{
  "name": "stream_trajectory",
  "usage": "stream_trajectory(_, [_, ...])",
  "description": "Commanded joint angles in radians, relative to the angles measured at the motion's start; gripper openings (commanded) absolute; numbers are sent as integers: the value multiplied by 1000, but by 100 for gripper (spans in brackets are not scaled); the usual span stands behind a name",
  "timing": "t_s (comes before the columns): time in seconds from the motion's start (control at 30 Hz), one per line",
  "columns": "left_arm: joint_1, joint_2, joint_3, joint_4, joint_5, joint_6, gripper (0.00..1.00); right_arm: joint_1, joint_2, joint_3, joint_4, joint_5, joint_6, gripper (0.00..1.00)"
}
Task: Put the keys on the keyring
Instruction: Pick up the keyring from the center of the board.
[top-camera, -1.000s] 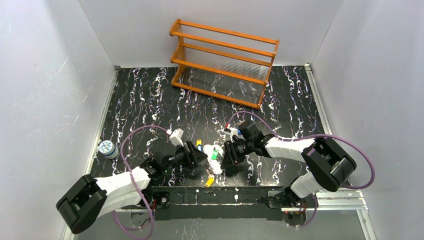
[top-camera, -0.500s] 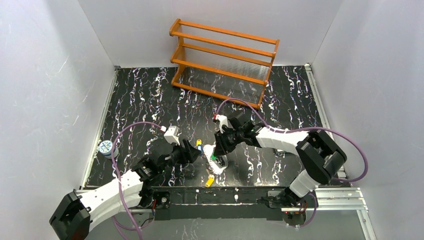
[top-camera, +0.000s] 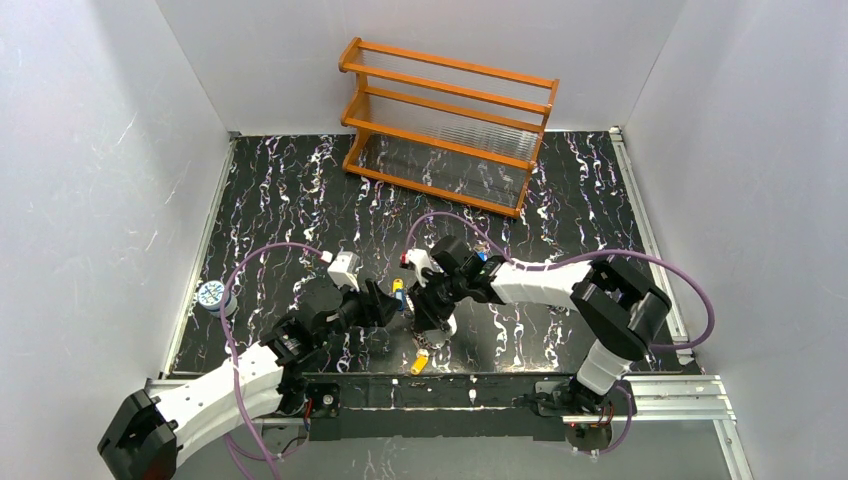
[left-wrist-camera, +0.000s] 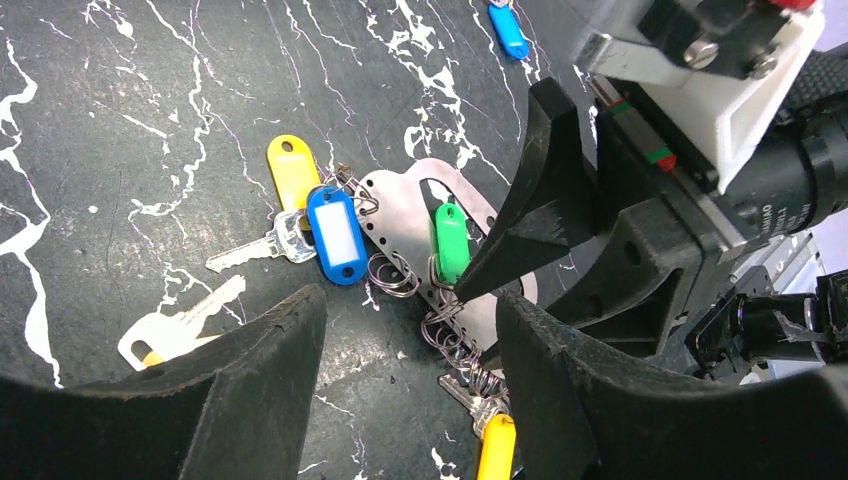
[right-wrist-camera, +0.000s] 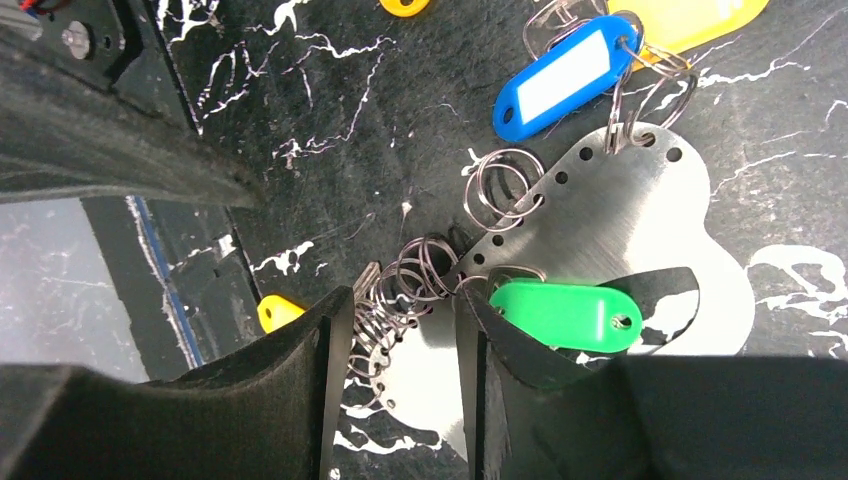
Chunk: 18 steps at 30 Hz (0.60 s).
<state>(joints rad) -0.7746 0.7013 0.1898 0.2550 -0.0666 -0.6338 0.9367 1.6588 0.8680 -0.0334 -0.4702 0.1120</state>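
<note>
The keyring is a flat silvery oval plate with holes and several wire rings, and it lies on the black marbled table. It also shows in the right wrist view. Keys with green, blue and yellow heads lie on or beside it. Another yellow key lies nearer the front edge. My right gripper is slightly open, and its fingertips straddle the plate's ringed edge next to the green key. My left gripper is open wide just left of the plate and holds nothing.
An orange wooden rack stands at the back. A round blue-and-white disc sits at the left edge. A loose blue key and a yellow-headed key lie on the table near the plate. Purple cables loop over both arms.
My right gripper has moved left and down onto the keyring, covering it in the top view. My left gripper drew back slightly to the left.
</note>
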Motion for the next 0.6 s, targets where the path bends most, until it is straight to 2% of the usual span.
stream_trajectory(0.0, [-4, 5, 3, 18, 8, 21, 61, 15, 13, 49, 26, 60, -40, 51])
stream_trajectory(0.3, [-3, 25, 7, 24, 27, 19, 60, 24, 12, 66, 17, 113, -81, 53])
stream_trajectory(0.57, [-3, 19, 5, 26, 25, 27, 59, 34, 21, 43, 56, 32, -104, 51])
